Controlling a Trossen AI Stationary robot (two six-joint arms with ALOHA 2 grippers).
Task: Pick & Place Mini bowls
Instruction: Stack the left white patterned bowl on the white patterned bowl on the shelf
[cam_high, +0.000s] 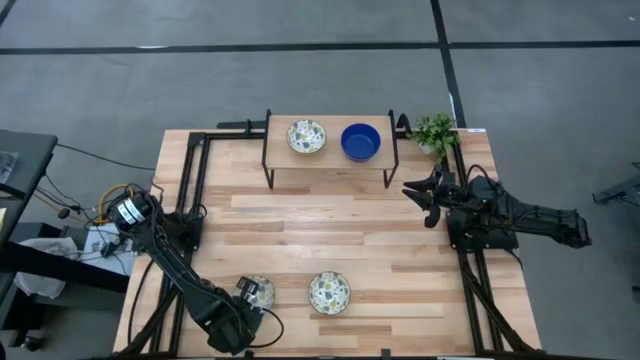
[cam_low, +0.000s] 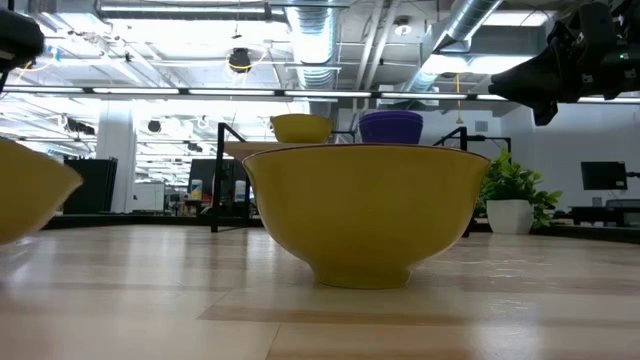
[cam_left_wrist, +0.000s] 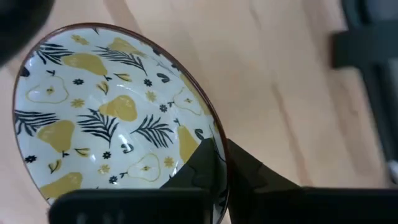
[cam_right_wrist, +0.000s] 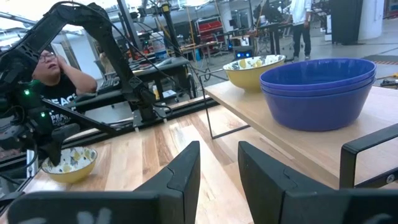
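A: What's the left gripper (cam_high: 250, 297) doing?
B: Clamped on the rim of a patterned bowl (cam_left_wrist: 112, 112), lower left in the high view.
A: The right gripper (cam_right_wrist: 217, 163)?
B: Parted, holding nothing, right of the raised shelf (cam_high: 330, 158).

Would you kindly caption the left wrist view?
Left gripper clasps the rim of a pear-patterned mini bowl above the wooden table.

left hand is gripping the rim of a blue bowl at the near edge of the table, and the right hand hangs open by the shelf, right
Not quite: the bowl in the left hand is not blue. It is white inside with yellow pears and dark leaves, as the left wrist view shows, one finger inside the rim and one outside. The rest holds: the right hand hangs open beside the shelf.
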